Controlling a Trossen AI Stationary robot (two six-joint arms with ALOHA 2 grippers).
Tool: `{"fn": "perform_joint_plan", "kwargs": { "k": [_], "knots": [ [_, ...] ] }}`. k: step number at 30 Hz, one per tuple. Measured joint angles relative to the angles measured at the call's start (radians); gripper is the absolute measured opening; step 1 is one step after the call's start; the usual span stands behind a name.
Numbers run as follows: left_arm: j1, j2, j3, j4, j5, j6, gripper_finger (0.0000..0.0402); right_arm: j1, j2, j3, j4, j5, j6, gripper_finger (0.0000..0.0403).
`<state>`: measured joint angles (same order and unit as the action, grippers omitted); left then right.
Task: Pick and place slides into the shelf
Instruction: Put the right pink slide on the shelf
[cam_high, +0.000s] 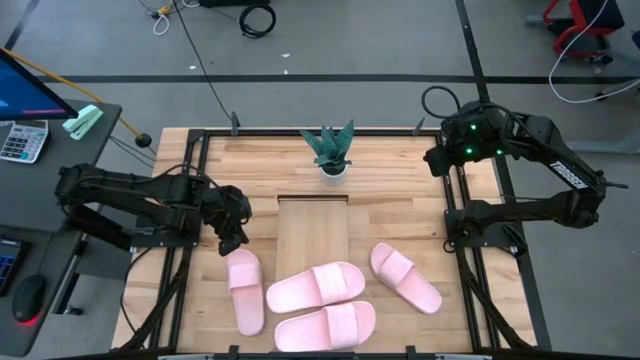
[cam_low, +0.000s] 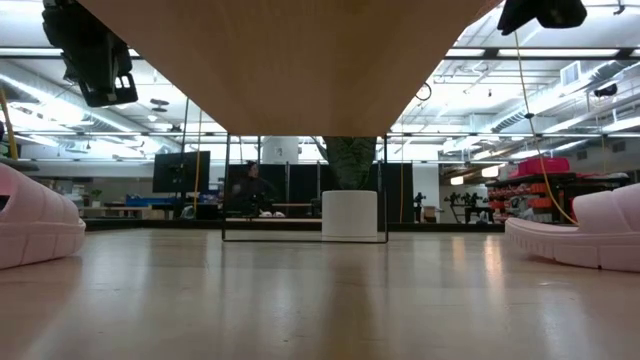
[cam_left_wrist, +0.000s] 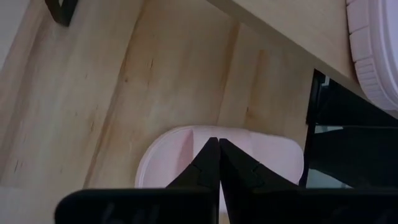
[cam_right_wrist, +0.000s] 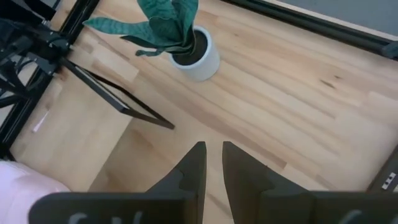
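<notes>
Pink foam slides (cam_high: 318, 288) lie in the lower middle of the high view, two on top of the shelf and one on the bench (cam_high: 400, 180) at each side of it; they look light, soft and springy, best pinched across the wide strap or a side edge. Left claw (cam_high: 232, 240), fingers together, hovers over the leftmost slide (cam_high: 245, 290). Right claw (cam_right_wrist: 213, 163), fingers slightly apart, waits at upper right near the potted plant (cam_high: 330, 150).

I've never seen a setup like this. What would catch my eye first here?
Probably the four pink slides lying toward the table's near edge, two on top of the pale wooden shelf at its middle and one on the table at each side of it. Then the left gripper, hanging just above the leftmost slide, and the small potted plant at the far edge.
</notes>
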<state>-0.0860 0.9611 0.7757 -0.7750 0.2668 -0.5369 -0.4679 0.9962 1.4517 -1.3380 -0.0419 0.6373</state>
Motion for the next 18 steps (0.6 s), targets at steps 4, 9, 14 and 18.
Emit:
{"fn": "perform_joint_plan", "kwargs": {
  "k": [4,9,14,18],
  "knots": [
    [0.0,0.0,0.0,-0.001,0.0,0.0,0.0014,0.0,0.0,0.0,0.0,0.0,0.015,0.0059],
    [-0.002,0.0,0.0,-0.068,0.065,0.048,0.0026,0.0,0.003,0.0,0.0,0.0,0.026,0.0059],
    [0.0,0.0,0.0,-0.152,0.071,0.078,0.0032,0.0,0.01,-0.019,0.003,-0.051,0.025,0.0059],
    [0.0,0.0,0.0,-0.143,0.071,0.078,0.0027,0.022,0.01,-0.121,0.012,-0.157,0.036,0.0059]
  ]
}}
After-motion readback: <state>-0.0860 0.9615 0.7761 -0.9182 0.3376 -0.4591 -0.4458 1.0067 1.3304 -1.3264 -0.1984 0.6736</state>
